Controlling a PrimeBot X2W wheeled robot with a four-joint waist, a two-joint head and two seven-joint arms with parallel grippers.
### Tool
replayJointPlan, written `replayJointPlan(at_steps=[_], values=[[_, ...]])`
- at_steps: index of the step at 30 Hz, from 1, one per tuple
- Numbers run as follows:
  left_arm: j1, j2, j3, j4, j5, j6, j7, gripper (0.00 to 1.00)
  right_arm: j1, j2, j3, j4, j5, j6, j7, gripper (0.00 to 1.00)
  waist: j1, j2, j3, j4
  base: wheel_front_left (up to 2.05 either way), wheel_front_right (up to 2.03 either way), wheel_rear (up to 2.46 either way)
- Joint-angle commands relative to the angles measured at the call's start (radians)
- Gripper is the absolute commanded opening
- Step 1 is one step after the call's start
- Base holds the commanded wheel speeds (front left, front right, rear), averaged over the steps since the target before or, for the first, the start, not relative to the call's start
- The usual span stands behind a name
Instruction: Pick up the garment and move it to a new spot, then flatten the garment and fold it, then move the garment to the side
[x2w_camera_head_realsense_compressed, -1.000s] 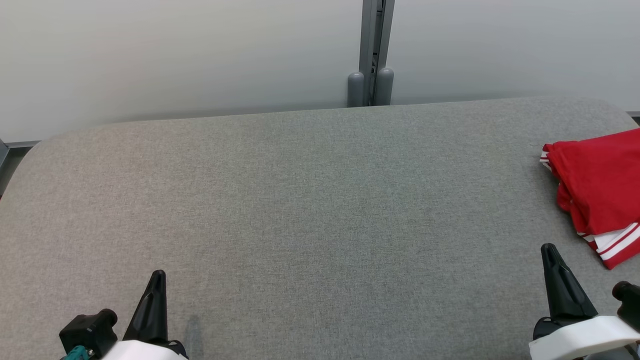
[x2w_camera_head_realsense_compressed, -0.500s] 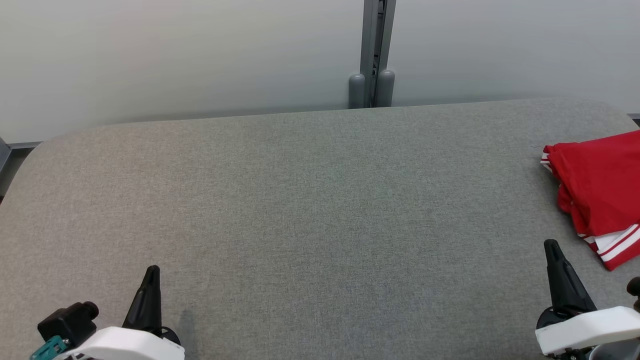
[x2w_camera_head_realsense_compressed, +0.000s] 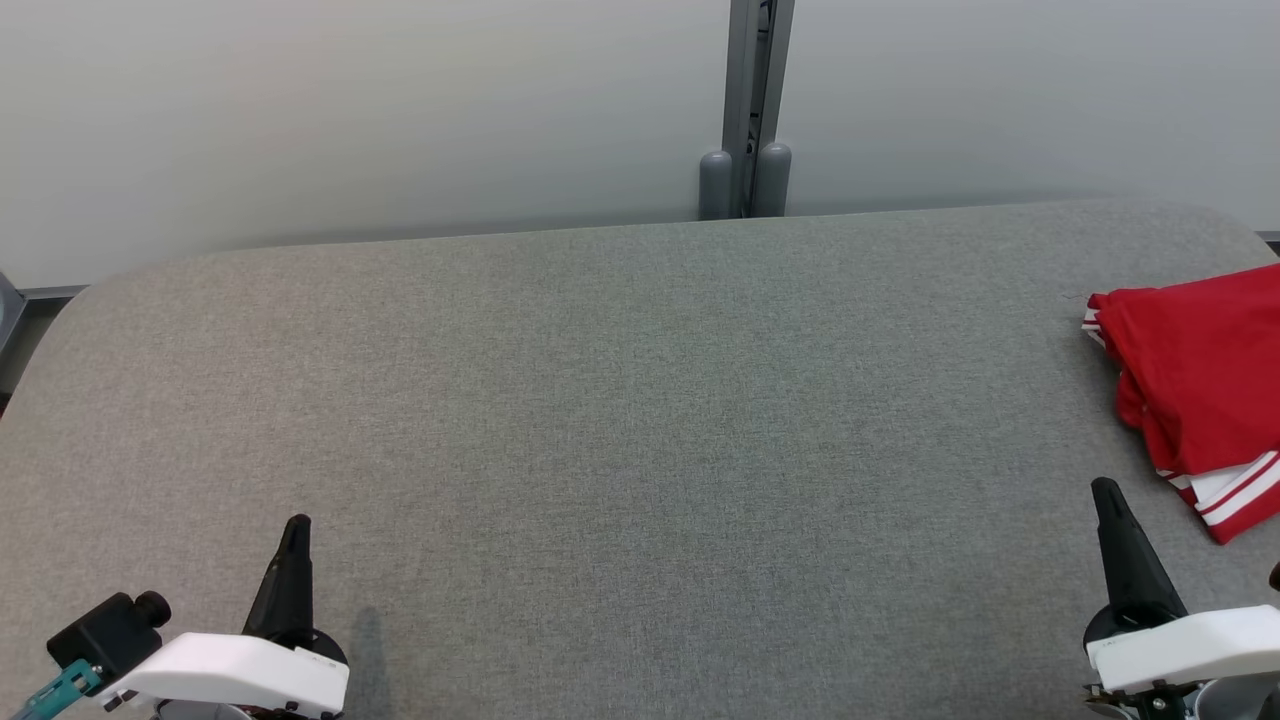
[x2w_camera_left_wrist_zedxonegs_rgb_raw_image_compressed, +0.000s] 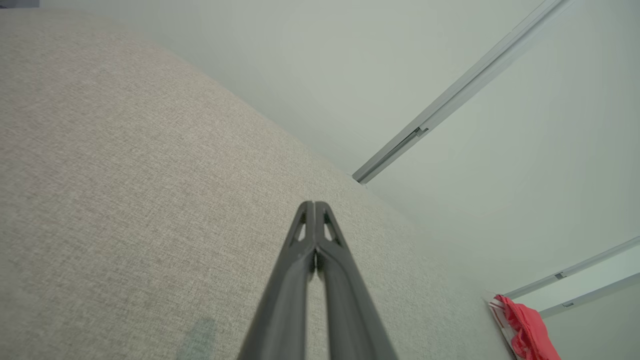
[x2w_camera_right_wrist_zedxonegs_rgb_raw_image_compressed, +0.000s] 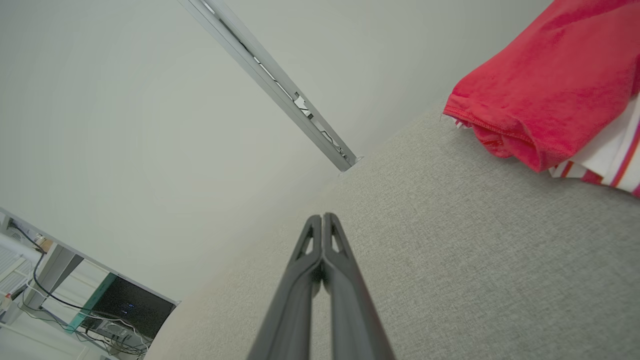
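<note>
Left: my left gripper (x2w_camera_head_realsense_compressed: 297, 525), fingers together, holding nothing, above grey table (x2w_camera_head_realsense_compressed: 640, 400). Right: my right gripper (x2w_camera_head_realsense_compressed: 1105, 492), likewise pressed together, near folded red garment (x2w_camera_head_realsense_compressed: 1200, 370) at table's right edge. Move-aside step seemingly complete; next, I rest arms.

tabletop (x2w_camera_head_realsense_compressed: 640, 400): grey woven cloth, matt, fine rough weave
garment (x2w_camera_right_wrist_zedxonegs_rgb_raw_image_compressed: 540, 85): red cloth, soft, sl. fuzzy
left gripper (x2w_camera_left_wrist_zedxonegs_rgb_raw_image_compressed: 315, 205): dark plastic, matt, smooth
right gripper (x2w_camera_right_wrist_zedxonegs_rgb_raw_image_compressed: 323, 217): same
post (x2w_camera_head_realsense_compressed: 748, 100): grey metal, smooth
</note>
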Motion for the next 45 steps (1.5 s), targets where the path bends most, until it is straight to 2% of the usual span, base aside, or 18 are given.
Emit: replayJointPlan(at_steps=[1, 24, 45], values=[[-0.027, 0.004, 0.017, -0.005, -0.028, -0.012, 0.005, 0.00, -0.028, -0.009, -0.004, -0.005, 0.036, 0.000, 0.006, 0.00, 0.0000, 0.0000, 0.000, 0.000, 0.00, 0.00, 0.00], [-0.063, -0.048, 0.096, 0.032, -0.257, -0.082, 0.071, 0.00, -0.063, -0.009, -0.014, 0.050, 0.321, 0.000, 0.043, 0.00, 0.0000, 0.0000, -0.008, 0.005, 0.00, 0.00, 0.00], [-0.089, -0.084, 0.152, 0.058, -0.409, -0.129, 0.119, 0.00, -0.085, -0.008, -0.022, 0.088, 0.513, 0.000, 0.070, 0.00, 0.0000, 0.0000, -0.013, 0.009, 0.00, 0.00, 0.00]])
